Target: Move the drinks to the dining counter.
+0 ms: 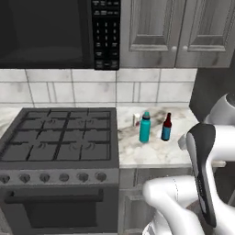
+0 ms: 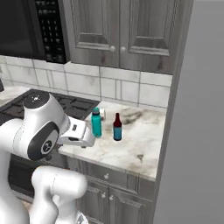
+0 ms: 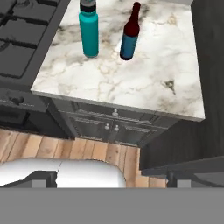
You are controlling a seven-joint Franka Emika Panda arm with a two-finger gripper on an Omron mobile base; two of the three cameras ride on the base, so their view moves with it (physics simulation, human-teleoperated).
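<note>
Pincer: the gripper (image 2: pixel 87 141) shows in the right base view as a white block at the arm's end, hanging off the front edge of the marble worktop (image 2: pixel 131 144); whether its fingers are apart or together cannot be told.
Teal water bottle (image 3: pixel 89 30): nearest drink, ahead of the pincer on the worktop; smooth cylinder with a dark cap, upright, long axis vertical.
Small brown-red bottle (image 3: pixel 130 34): just beside the teal one on its far side from the stove, not touching; dark narrow neck above a blue label, upright.
Small pale can (image 1: pixel 136 120): beyond the teal bottle toward the wall, short and upright; the right base view has it half hidden behind the teal bottle.
Worktop: white-grey veined marble, glossy, square-edged, over grey panelled cabinet doors (image 3: pixel 111 127) with small round knobs.
Stove (image 1: pixel 59 137): to the pincer's left, dark with black cast grates; a row of round knobs and an oven handle appear in the left base view.
Wall: pale rectangular tiles (image 1: pixel 137 89), grey wood-grain upper cabinets (image 2: pixel 127 30), black microwave (image 1: pixel 50 32) with a keypad.
Hand view extra: wooden plank floor (image 3: pixel 87 151) below the cabinets.
Right base view extra: a tall flat grey panel (image 2: pixel 197 131) closing the worktop's right end.
</note>
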